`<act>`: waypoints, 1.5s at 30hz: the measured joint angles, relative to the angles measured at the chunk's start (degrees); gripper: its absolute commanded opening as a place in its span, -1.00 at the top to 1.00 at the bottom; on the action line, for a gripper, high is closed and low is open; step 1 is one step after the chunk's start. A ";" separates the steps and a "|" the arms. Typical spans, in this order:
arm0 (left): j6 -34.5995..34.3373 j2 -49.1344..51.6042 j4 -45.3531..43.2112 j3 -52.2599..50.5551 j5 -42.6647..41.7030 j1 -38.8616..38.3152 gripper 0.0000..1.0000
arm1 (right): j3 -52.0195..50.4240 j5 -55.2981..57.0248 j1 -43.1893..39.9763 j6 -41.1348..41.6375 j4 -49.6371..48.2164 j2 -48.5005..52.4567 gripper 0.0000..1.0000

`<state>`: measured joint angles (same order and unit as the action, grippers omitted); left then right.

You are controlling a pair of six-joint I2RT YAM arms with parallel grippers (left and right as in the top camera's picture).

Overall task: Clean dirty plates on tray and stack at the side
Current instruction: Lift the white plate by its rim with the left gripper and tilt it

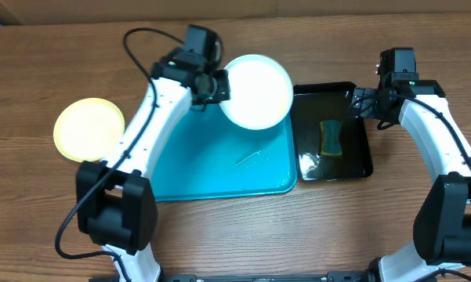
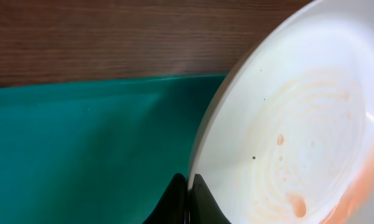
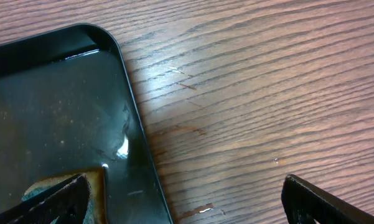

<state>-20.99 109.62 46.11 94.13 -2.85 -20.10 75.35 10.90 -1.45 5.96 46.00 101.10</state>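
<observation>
A white plate (image 1: 257, 90) hangs tilted over the back right corner of the turquoise tray (image 1: 211, 168). My left gripper (image 1: 223, 86) is shut on its left rim. In the left wrist view the black fingertips (image 2: 188, 186) pinch the plate's edge, and orange-brown smears and rings show on the plate's face (image 2: 299, 124) above the tray (image 2: 81, 149). A pale yellow-green plate (image 1: 88, 129) lies on the table left of the tray. My right gripper (image 1: 359, 102) stands open and empty over the back right edge of the black tray, straddling its rim (image 3: 187, 199).
A glossy black tray (image 1: 359, 160) sits right of the turquoise tray, wet inside, with a yellow-green sponge (image 1: 330, 137) in it. The sponge's corner (image 3: 94, 183) shows beside my right gripper's left finger. Bare wooden table (image 3: 249, 93) lies right of the black tray (image 3: 50, 106).
</observation>
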 measured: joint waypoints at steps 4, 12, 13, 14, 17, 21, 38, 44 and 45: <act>-0.09 0.00 -1.75 0.00 6.43 -4.96 0.92 | 0.00 0.00 0.00 0.00 -0.02 0.00 -1.00; -0.46 0.00 -5.79 0.00 19.43 -15.06 0.92 | 0.00 0.02 0.00 0.00 0.02 0.00 -1.00; -0.46 0.00 -6.36 0.00 20.74 -16.22 0.92 | 0.00 0.02 0.00 0.02 0.00 0.00 -1.00; -0.48 0.00 -6.82 0.00 21.94 -17.11 0.92 | 0.00 0.02 -0.02 0.00 0.00 0.00 -1.00; -0.48 0.00 -8.37 0.00 26.21 -19.78 0.92 | 0.00 0.02 0.00 -0.02 0.02 0.00 -1.00; -0.37 0.00 -10.19 0.00 32.74 -22.47 0.92 | 0.00 0.02 0.00 0.02 0.04 0.00 -1.00; 9.22 0.00 -17.73 0.00 52.74 -28.55 0.92 | 0.00 0.04 0.00 0.00 0.00 0.00 -1.00; 13.57 0.00 -19.89 0.00 55.84 -30.27 0.92 | 0.00 0.00 0.00 -0.02 -0.42 0.00 -1.00; 14.08 0.00 -20.15 0.00 56.06 -30.58 0.92 | 0.00 -0.02 0.00 0.00 -0.50 0.00 -1.00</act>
<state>-6.92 109.62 25.96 94.13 53.21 -50.68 75.35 10.87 -1.45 5.96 45.50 101.10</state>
